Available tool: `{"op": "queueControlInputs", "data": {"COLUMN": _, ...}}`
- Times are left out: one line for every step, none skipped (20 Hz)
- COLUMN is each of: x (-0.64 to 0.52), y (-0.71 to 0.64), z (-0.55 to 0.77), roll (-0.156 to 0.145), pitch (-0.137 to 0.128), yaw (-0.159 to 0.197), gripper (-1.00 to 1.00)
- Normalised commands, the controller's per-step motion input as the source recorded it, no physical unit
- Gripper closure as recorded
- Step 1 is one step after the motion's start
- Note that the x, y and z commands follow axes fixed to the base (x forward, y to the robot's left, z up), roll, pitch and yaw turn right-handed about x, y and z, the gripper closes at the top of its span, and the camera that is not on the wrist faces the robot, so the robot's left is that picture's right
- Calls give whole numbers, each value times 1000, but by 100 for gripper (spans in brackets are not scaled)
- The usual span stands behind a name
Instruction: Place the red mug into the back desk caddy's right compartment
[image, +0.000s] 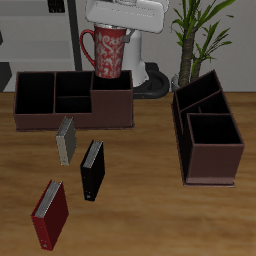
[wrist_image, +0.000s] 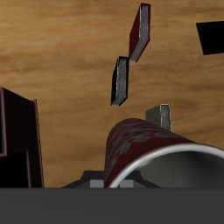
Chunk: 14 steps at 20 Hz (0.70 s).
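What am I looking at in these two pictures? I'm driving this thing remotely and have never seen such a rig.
It is a simulated robot arm at a wooden table. One picture looks from the front and above; the arm's white body stands at the back. The other comes from a camera on the arm's wrist, looking down past its fingers.

The fingers hold the red mug, lifted above the back desk caddy, the long dark box with sections. The mug hangs roughly over the right compartment, not yet inside.

Also on the table: a second caddy seen end-on, three standing books, grey, black and red, and a potted plant at the back.
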Motion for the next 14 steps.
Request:
{"op": "queueControlInputs", "data": {"x": -261, "y": 2, "z": 57, "roll": 30, "pitch": -12, "yaw": 34, "gripper": 100}}
{"op": "queueControlInputs", "data": {"x": -321, "y": -87, "z": 63, "roll": 0, "pitch": 3, "yaw": -8, "gripper": 100}}
{"op": "queueControlInputs", "data": {"x": -418, "y": -135, "z": 87, "roll": -15, "pitch": -41, "yaw": -14, "gripper": 100}}
{"op": "queueControlInputs", "data": {"x": -195, "y": -119, "z": 21, "roll": -9, "pitch": 0, "yaw": -21, "gripper": 100}}
{"op": "queueControlInputs", "data": {"x": -244, "y": -84, "z": -22, "roll": -11, "pitch": 1, "yaw": -5, "gripper": 100}}
{"op": "queueControlInputs", "data": {"x": -242, "y": -100, "z": -66, "roll": 23, "pitch": 15, "yaw": 28, "gripper": 100}}
{"op": "queueControlInputs", "data": {"x": 64, "y": -25, "z": 11, "roll": 0, "pitch": 0, "yaw": 0, "gripper": 100}}
{"op": "queueControlInputs", "data": {"x": -761, "y": -131, "z": -157, "roll": 0, "pitch": 14, "yaw": 70, "gripper": 100}}
{"op": "queueControlInputs", "data": {"x": -273, "y": -151, "z": 7, "roll": 0, "pitch": -29, "yaw": 29, "gripper": 100}}
{"op": "queueControlInputs", "data": {"x": -324, "y": -132, "z": -3, "roll": -24, "pitch": -32, "yaw": 46, "gripper": 100}}
{"op": "queueControlInputs", "data": {"x": -349, "y": -163, "z": 65, "roll": -47, "pitch": -22, "yaw": 21, "gripper": 100}}
{"op": "queueControlInputs", "data": {"x": -408, "y": -100, "z": 48, "roll": 8, "pitch": -19, "yaw": 12, "gripper": 100}}
{"op": "queueControlInputs", "data": {"x": -365, "y": -138, "z": 53, "roll": -13, "pitch": -9, "yaw": -6, "gripper": 100}}
{"op": "queueControlInputs", "data": {"x": -301, "y": -197, "z": 74, "roll": -41, "pitch": -39, "yaw": 21, "gripper": 100}}
